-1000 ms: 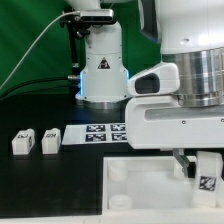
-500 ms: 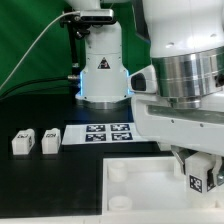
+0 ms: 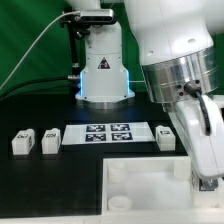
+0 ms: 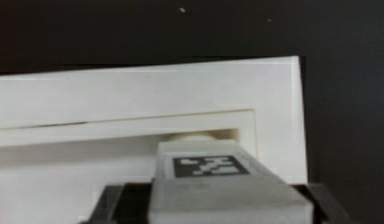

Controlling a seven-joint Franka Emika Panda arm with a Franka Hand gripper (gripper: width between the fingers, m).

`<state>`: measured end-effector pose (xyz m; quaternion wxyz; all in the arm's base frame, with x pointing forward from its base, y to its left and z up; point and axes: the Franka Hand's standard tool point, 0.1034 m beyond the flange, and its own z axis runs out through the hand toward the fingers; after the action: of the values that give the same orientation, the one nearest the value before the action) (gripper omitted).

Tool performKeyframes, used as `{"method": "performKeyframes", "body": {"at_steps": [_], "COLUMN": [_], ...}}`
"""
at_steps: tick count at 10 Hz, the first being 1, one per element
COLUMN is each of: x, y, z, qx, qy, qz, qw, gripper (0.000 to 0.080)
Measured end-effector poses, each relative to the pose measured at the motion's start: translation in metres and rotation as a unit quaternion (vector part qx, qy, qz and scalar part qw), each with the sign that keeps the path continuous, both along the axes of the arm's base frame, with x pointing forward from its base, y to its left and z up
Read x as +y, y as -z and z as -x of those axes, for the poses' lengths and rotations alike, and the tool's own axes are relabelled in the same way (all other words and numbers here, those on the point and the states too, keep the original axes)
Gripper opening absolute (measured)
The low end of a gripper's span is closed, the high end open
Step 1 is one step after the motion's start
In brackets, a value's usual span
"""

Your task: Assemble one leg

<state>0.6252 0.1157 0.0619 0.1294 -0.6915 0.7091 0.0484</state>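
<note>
1. The gripper (image 4: 210,200) is closed on a leg (image 4: 207,170); the wrist view shows the white block with its tagged face up, a dark finger (image 4: 121,203) on either side of it.
2. That held leg stands upright in a corner socket of the top (image 4: 100,120), being turned. In the exterior view the hand hides only its upper part, over the near right part of the top (image 3: 140,180).
3. Three more legs lie on the table: two (image 3: 21,143) (image 3: 49,140) side by side at the exterior view's left, one (image 3: 167,136) at the right end of the marker board (image 3: 105,132).
4. Handling, as a judgement: the leg looks like light, rigid plastic, not fragile, with smooth faces that could slip or twist between the fingers.
5. A hold across two flat opposite sides suits it, high enough to leave the lower end free for the socket.
6. Seating it will likely call for an upright leg and gentle downward pressure; a tilt could jam it on the socket rim.
</note>
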Motion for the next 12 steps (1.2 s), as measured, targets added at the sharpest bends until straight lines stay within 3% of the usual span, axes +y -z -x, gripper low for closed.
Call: {"method": "performKeyframes", "body": {"at_steps": [1, 2, 3, 4, 5, 7, 8, 10, 11, 12], "x": [0.000, 0.001, 0.003, 0.006, 0.009, 0.007, 0.006, 0.009, 0.009, 0.011], "y": [0.000, 0.000, -0.001, -0.003, -0.006, -0.005, -0.005, -0.006, -0.006, -0.006], "z": [0.000, 0.000, 0.001, 0.000, 0.000, 0.000, 0.000, -0.001, -0.003, -0.004], "qx": [-0.005, -0.005, -0.022, -0.039, -0.054, -0.073, -0.085, -0.099, -0.107, -0.112], "qy": [-0.019, -0.019, -0.106, -0.190, -0.260, -0.342, -0.421, -0.576, -0.642, -0.674], "qz": [0.002, 0.002, 0.017, 0.032, 0.047, 0.058, 0.076, 0.118, 0.130, 0.139], "qw": [1.000, 1.000, 0.994, 0.980, 0.963, 0.935, 0.900, 0.803, 0.748, 0.717], "gripper": [0.0372, 0.0555, 0.0555, 0.0630, 0.0644, 0.0649, 0.0649, 0.0649, 0.0649, 0.0649]}}
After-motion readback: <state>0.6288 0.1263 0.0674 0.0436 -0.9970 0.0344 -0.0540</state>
